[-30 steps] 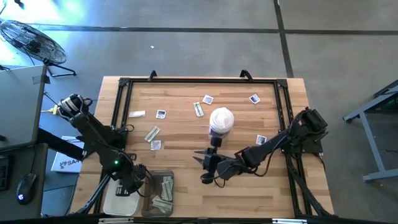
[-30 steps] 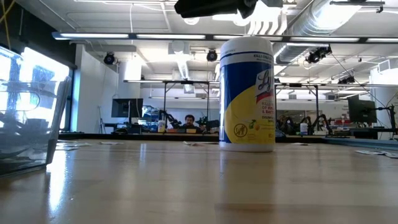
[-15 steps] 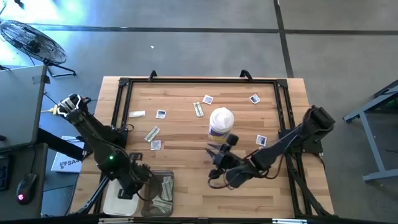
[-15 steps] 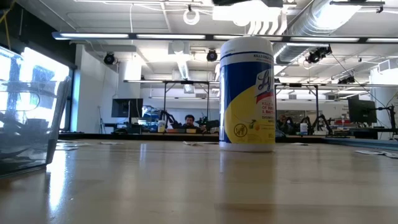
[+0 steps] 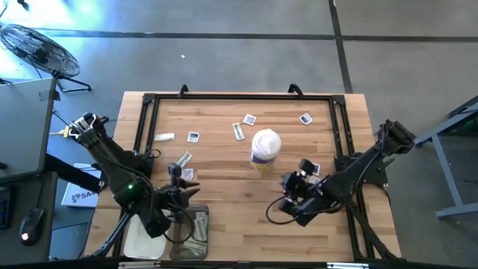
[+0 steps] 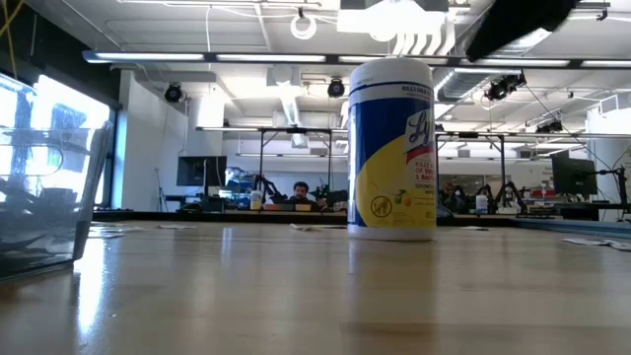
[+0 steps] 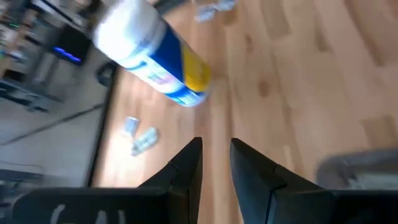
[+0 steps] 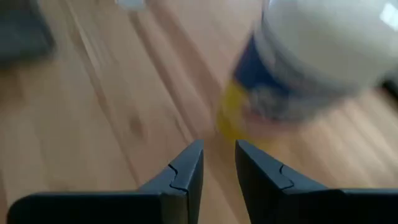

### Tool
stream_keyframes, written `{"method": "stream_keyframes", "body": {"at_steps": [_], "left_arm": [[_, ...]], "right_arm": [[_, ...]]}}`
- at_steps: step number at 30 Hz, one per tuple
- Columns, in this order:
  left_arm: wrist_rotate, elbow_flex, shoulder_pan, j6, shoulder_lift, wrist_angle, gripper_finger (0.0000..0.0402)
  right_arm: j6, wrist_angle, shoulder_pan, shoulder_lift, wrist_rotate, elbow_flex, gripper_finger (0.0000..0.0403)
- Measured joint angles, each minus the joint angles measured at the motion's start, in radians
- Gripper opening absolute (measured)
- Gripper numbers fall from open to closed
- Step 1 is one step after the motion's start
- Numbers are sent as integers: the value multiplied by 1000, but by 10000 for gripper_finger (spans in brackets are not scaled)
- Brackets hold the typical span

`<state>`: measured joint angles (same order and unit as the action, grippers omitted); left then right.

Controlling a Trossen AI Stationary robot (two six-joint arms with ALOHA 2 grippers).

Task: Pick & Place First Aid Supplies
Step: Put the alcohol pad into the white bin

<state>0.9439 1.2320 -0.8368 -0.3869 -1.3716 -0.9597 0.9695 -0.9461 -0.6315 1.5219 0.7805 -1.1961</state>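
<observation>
My left gripper (image 5: 179, 181) above clear bin (image 5: 193, 228), fingers narrow, empty, near packets (image 5: 185, 166). My right gripper (image 5: 293, 181) beside canister (image 5: 265, 146), narrow, empty, near square packet (image 5: 314, 169).

small flat packets (image 5: 193, 137), scattered on table

Robotics lab: exposed ducts (image 6: 513, 30), workbenches (image 6: 246, 209).

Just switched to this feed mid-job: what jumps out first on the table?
The white-lidded canister stands mid-table. Small packets lie scattered on the wood beyond it. The clear bin at the near left edge already holds strips, with the left gripper above it and the right gripper near the canister, both empty.
</observation>
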Motion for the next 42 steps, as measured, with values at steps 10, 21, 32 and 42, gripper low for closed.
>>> {"method": "stream_keyframes", "body": {"at_steps": [10, 21, 32, 42], "left_arm": [[99, 0, 0, 22, 0, 87, 78], [116, -91, 0, -10, -1, 277, 78], [125, -141, 0, 39, -2, 348, 78], [133, -142, 0, 129, -2, 445, 78]], "right_arm": [[227, -361, 3, 13, -381, 1, 87], [178, -357, 10, 14, -419, 1, 97], [309, -282, 5, 14, -429, 185, 189], [364, -59, 105, 15, -620, 397, 187]]}}
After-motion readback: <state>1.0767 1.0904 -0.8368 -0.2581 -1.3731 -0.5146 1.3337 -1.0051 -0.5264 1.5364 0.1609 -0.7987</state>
